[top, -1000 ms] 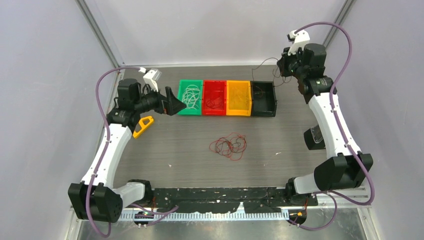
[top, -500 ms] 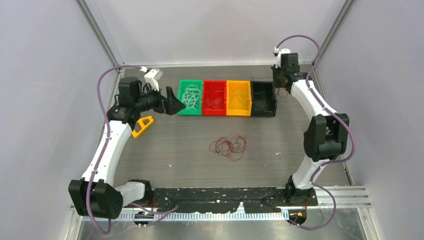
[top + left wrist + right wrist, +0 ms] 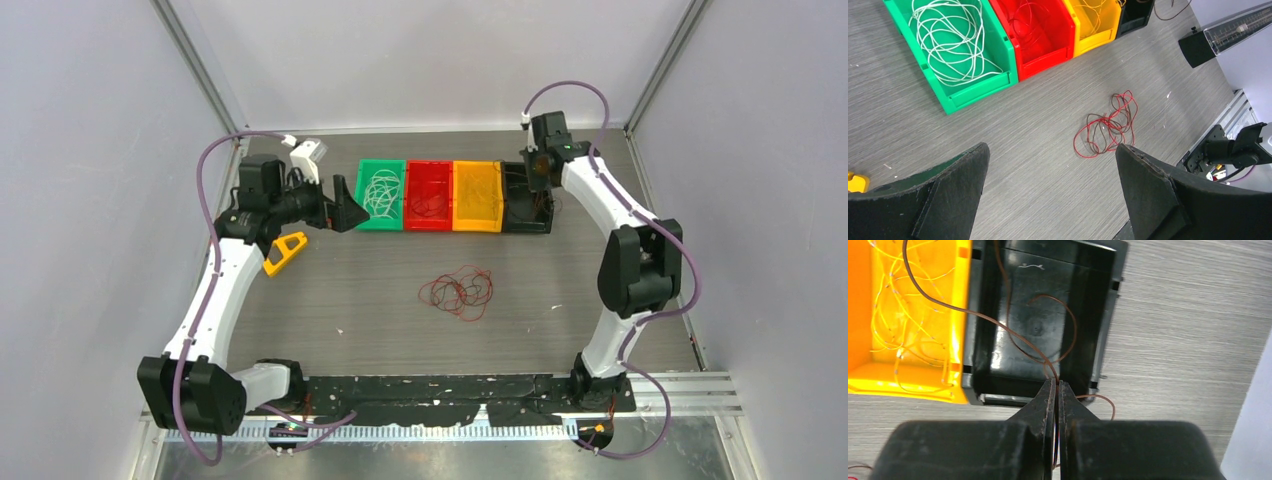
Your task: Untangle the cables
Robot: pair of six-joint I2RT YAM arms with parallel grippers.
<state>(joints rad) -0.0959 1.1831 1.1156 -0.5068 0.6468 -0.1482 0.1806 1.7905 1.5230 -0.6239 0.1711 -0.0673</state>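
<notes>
green bin (image 3: 979, 91): white cables (image 3: 948, 40) | black bin (image 3: 1108, 325): brown cable (image 3: 1075, 335) pinched by right end effector (image 3: 1057, 385) | left end effector (image 3: 1052, 150) spread

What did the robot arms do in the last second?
The right end effector, shut on the brown cable, came down over the black bin. The left end effector stayed open beside the green bin, and the red cable tangle stayed put.

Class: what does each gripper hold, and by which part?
Right gripper pinches a thin dark brown wire along its length; left gripper holds nothing.
</notes>
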